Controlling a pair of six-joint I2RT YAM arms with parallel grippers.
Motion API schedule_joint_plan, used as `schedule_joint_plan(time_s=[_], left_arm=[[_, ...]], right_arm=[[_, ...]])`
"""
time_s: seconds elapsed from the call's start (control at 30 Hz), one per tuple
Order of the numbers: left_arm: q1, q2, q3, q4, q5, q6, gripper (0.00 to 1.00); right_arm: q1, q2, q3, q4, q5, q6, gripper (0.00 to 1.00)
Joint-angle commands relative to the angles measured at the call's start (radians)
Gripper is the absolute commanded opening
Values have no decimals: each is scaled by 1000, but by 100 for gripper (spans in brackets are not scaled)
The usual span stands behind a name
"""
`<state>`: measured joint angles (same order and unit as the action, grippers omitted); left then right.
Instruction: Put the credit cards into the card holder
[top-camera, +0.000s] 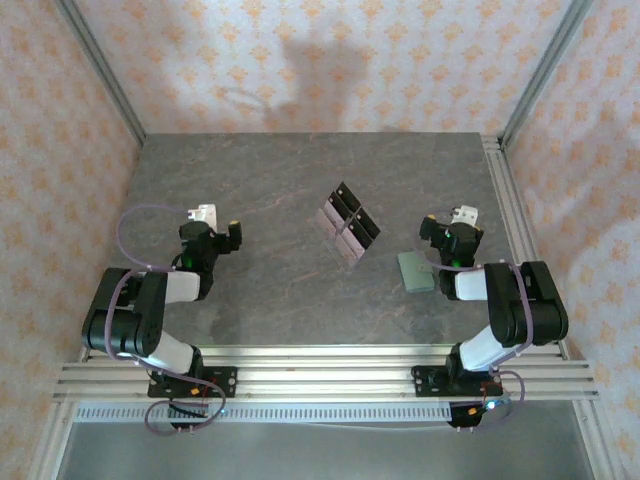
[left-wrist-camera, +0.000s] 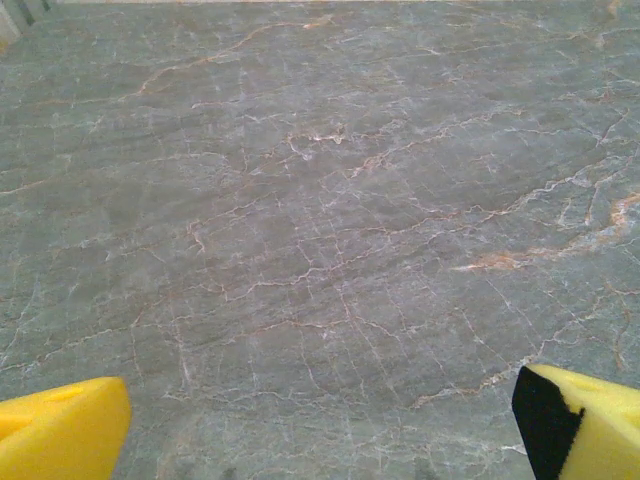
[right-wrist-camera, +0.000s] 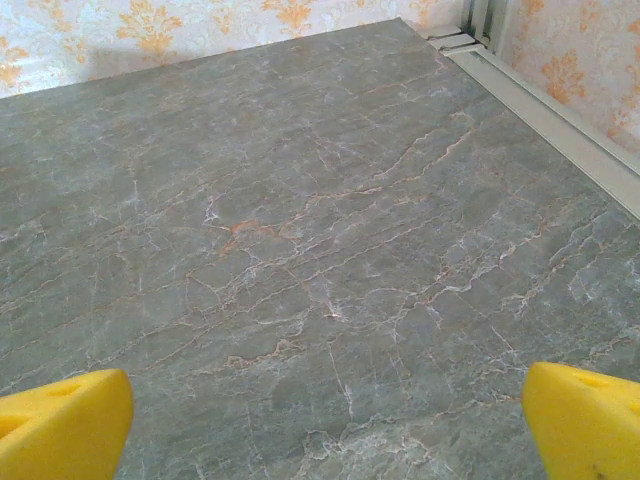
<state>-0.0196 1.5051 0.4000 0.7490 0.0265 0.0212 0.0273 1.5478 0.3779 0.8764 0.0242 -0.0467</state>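
The left hand (left-wrist-camera: 320, 425) is being held released, its yellow fingers (left-wrist-camera: 60, 430) spread wide over the bare grey veined desk (top-camera: 250, 170), with nothing being gripped between them. The right hand (right-wrist-camera: 322, 425) is being held the same way, wide apart and empty. The credit cards (top-camera: 348, 222), black and pale mauve, are lying in a tight slanted cluster near the middle of the desk. The card holder (top-camera: 413, 270) is lying flat to their right, close beside the right arm's wrist and apart from the cards.

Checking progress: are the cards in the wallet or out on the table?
Out. The cards lie in a cluster on the table, apart from the wallet.
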Motion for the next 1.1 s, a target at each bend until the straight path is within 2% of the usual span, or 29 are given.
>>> schedule_joint_plan(time_s=[0.0, 1.07], left_arm=[[-1, -13, 17, 6, 9, 13, 100], [1, -10, 33, -21, -31, -6, 100]], right_arm=[[-1, 5, 19, 2, -15, -9, 99], [-6, 3, 14, 9, 3, 6, 99]])
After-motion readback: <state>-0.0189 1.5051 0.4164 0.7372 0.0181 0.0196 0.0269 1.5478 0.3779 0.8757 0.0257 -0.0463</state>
